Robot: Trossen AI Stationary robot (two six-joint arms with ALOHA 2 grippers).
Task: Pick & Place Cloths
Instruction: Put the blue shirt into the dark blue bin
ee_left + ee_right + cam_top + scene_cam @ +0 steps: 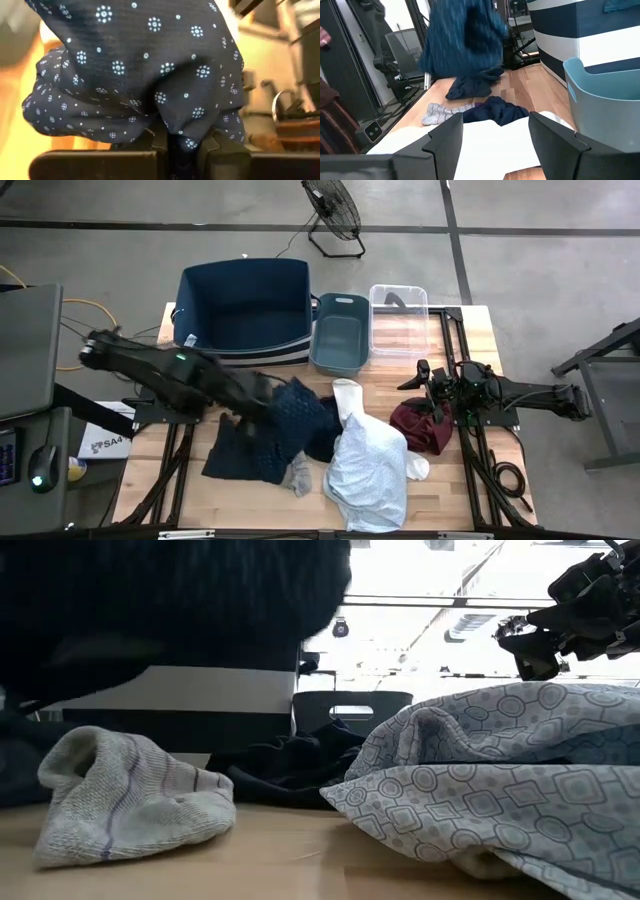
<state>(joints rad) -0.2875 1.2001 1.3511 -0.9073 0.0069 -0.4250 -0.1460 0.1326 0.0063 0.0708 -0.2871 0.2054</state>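
My left gripper is shut on the navy dotted cloth, which it holds up over the table's middle; in the low view the cloth is the dark mass at the top. On the table lie a black cloth, a grey sock, the pale patterned shirt, a maroon cloth and a white sock. My right gripper waits open at the right, above the shirt's edge, touching nothing. My left gripper pinches a bunched fold of the navy dotted cloth between its two fingers. The fingers slant downward from the table's left. The cloth hangs slack in gathered folds around and below them. Whether its lower end is clear of the table I cannot tell.
At the far edge stand a large navy bin with striped sides, a small grey-blue bin and a clear bin. A floor fan stands beyond the table. Bare wood shows along the near left edge.
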